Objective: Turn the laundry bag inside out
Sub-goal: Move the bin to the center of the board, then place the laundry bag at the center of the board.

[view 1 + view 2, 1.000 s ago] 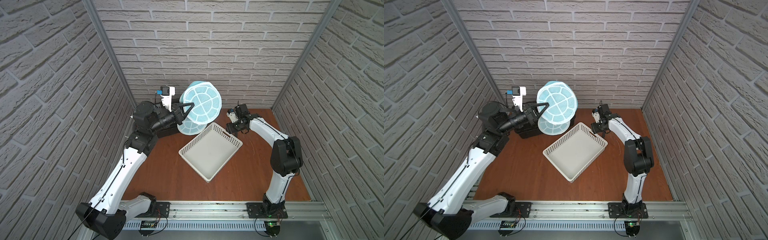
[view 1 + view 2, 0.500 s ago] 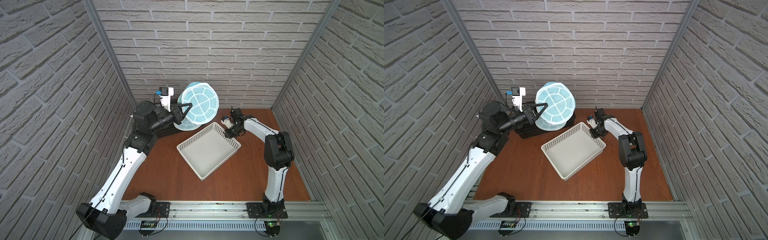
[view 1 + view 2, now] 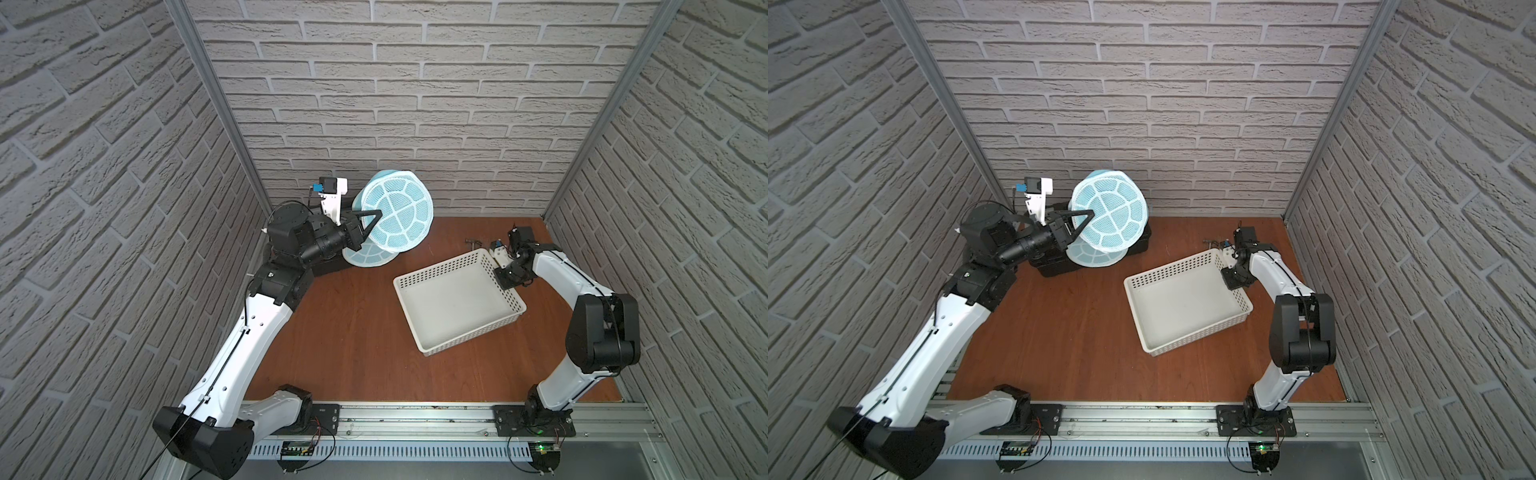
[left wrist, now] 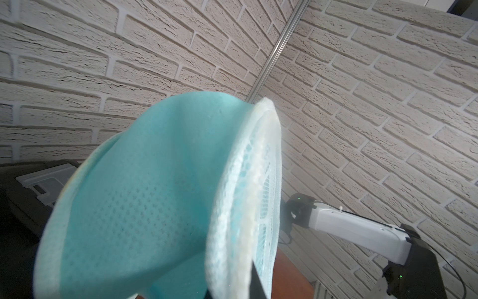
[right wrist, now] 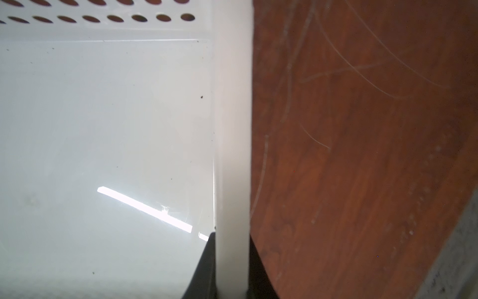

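- left tool: jaws together, clamped on rim of raised laundry bag.
- right tool: clamped across wall of white basket on tabletop.

I am counting one laundry bag showing two round spoked ends, one white perforated basket, one black case, one small metal piece, and one table. I am working with two arms, each carrying one pair: my left fingers and my right fingers.
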You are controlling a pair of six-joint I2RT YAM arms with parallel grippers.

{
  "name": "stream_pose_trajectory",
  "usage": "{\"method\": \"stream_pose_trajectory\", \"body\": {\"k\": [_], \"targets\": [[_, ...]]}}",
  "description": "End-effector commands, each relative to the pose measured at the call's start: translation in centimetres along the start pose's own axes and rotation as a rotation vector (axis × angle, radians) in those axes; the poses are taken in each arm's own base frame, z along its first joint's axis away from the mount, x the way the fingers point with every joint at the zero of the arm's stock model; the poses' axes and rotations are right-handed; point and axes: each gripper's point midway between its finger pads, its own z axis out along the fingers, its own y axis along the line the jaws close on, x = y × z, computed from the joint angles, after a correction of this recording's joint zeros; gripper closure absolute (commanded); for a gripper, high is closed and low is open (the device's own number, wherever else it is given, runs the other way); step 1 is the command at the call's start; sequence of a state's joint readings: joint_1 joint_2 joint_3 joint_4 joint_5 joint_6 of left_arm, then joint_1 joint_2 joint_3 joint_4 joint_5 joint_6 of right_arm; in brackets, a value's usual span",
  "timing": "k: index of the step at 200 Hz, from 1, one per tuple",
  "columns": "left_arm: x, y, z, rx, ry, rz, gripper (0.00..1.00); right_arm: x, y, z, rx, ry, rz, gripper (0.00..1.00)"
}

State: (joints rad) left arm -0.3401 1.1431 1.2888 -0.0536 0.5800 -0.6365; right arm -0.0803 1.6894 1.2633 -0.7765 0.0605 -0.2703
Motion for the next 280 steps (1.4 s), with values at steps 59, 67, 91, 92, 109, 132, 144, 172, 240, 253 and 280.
{"method": "stream_pose_trajectory", "body": {"k": [59,67,91,92,109,132,144,172,240,253,280], "targets": [[0.0,4.2,-0.9,-0.189,-0.094,-0.13,1.0,0.1,-5.8,1.8,0.163,0.093,0.179,0.66],[0.8,5.7,-0.9,-0.236,-0.103,-0.184,1.0,-0.4,-5.0,1.2,0.114,0.073,0.221,0.62],[3.0,8.8,-0.7,-0.321,-0.122,-0.345,1.0,-3.6,-2.1,-3.3,0.009,-0.109,0.262,0.52],[3.1,8.9,-0.7,-0.324,-0.123,-0.351,1.0,-3.7,-2.1,-3.7,0.007,-0.12,0.263,0.52],[3.9,10.1,-0.9,-0.374,-0.137,-0.472,1.0,-6.0,0.2,-8.3,-0.063,-0.276,0.259,0.42],[6.1,11.6,-1.8,-0.5,-0.087,-0.674,1.0,-9.5,8.2,-15.3,-0.311,-0.579,0.07,0.33],[7.1,11.8,-2.2,-0.55,-0.054,-0.765,1.0,-10.3,13.3,-18.4,-0.384,-0.743,-0.112,0.35],[8.7,11.7,-2.8,-0.618,-0.009,-0.929,1.0,-10.2,22.8,-22.9,-0.413,-1.038,-0.505,0.4],[10.7,11.6,-2.1,-0.662,0.099,-1.007,1.0,-10.1,34.2,-25.7,-0.388,-1.158,-0.936,0.39],[10.8,11.6,-2.3,-0.67,0.098,-1.003,1.0,-10.0,35.3,-25.5,-0.394,-1.145,-0.969,0.39],[11.4,11.6,-2.1,-0.676,0.111,-1.006,1.0,-10.1,37.1,-25.1,-0.352,-1.142,-1.057,0.41]]}}
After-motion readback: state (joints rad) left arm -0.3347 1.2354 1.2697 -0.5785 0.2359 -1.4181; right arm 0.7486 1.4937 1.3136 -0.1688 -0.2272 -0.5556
